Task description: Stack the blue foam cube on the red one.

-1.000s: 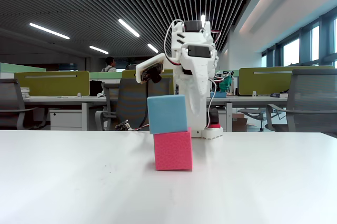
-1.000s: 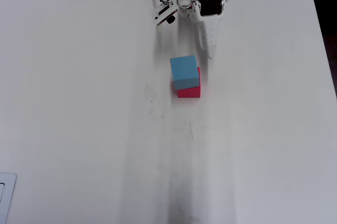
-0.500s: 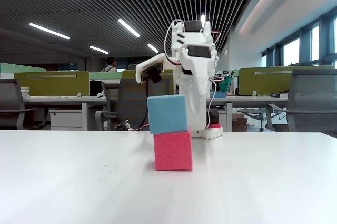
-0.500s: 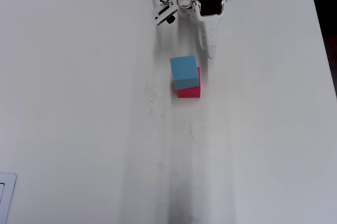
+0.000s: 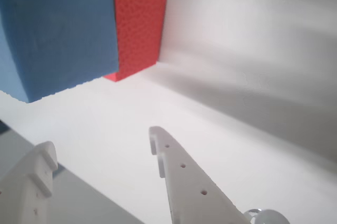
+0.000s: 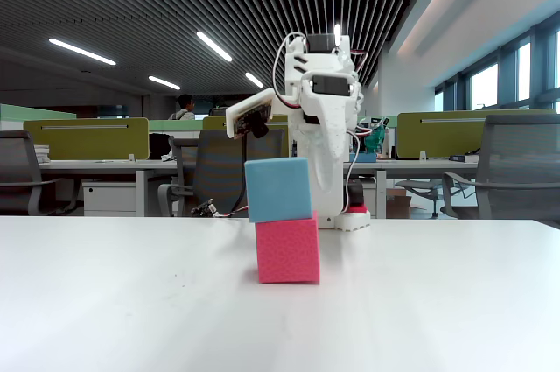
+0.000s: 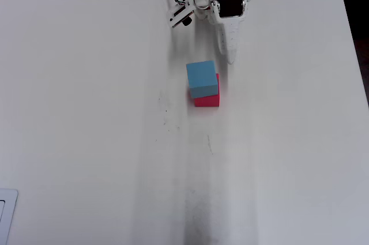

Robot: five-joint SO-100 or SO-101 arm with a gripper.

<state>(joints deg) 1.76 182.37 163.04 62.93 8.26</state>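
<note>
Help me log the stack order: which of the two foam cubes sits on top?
The blue foam cube is on top; it rests on the pinkish-red cube, which alone touches the table.

No legible text, labels, brands or numbers in any view. My fingers (image 5: 158,145) carry only small plain holes; the blue foam cube (image 5: 55,29) ahead of them bears no markings.

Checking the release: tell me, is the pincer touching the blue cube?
Apart. The wrist view shows bare table between the open pincer and the blue cube.
</note>
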